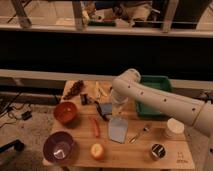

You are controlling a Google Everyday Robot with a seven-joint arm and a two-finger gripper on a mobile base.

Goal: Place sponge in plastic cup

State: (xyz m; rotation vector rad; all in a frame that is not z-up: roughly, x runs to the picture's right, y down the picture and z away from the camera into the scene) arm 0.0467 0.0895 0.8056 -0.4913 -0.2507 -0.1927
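My gripper [102, 109] hangs over the middle of the wooden table [130, 155], at the end of the white arm that reaches in from the right. It is shut on the sponge [106, 108], a small blue-grey block held well above the tabletop. Immediately right of the sponge, is the arm's pale wrist. The sponge is not in a cup.
A flat pale-blue sheet [118, 130] and a red chili [95, 127] lie in front of the gripper. An orange bowl [65, 111], purple bowl [59, 146] and apple [97, 150] sit left and front. A green tray [156, 93], cream cup [174, 128], metal cup [158, 151] and spoon [140, 133] are to the right.
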